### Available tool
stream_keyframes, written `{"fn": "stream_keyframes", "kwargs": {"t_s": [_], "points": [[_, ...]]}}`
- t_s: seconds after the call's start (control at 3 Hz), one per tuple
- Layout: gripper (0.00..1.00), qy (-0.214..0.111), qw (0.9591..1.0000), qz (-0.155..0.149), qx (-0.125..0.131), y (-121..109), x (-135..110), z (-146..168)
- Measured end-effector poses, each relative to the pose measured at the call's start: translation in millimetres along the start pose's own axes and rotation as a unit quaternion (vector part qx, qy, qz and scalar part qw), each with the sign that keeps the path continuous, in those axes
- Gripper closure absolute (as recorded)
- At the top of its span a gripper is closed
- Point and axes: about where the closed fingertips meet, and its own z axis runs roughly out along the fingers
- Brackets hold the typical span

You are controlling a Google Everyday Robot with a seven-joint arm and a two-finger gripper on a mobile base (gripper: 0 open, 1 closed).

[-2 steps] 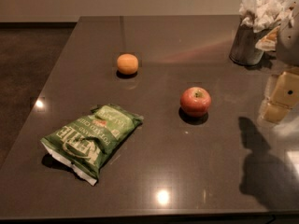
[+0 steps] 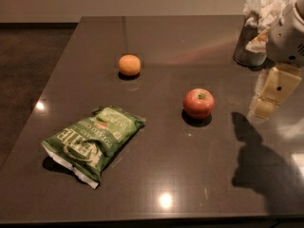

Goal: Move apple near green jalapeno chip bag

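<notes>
Camera view (the only 1 here): the apple point(image 2: 198, 103) sits upright on the dark table point(image 2: 180, 175), right of centre. It is well apart from the green jalapeno chip bag point(image 2: 92, 139), which lies flat towards the front left corner. A small orange fruit point(image 2: 129, 64) rests farther back, between the 2 but nearer the bag's side. At the far right stands a grey cup stuffed with white paper point(image 2: 249, 51).

The gripper point(image 2: 273, 94) hangs at the right edge, above the table and to the right of the apple, not touching it. It is set wide open; it holds nothing of the task. Against 0.7 s ago it has slid a little leftward towards the apple, and its shadow point(image 2: 266, 165) has moved with it. Apple, bag and orange fruit have not moved. I judge this to be the approach: the grasp is not yet made, and the carry to the bag is all ahead.
</notes>
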Motion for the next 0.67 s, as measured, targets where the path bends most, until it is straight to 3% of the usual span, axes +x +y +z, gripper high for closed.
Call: {"fn": "stream_keyframes", "kwargs": {"t_s": [0.33, 0.67], "points": [[0.0, -0.037, 0.9988, 0.001, -0.031, -18.7, -21.1, 34.7], [0.0, -0.062, 0.9972, -0.005, -0.043, -24.6, -34.3, 64.9]]}}
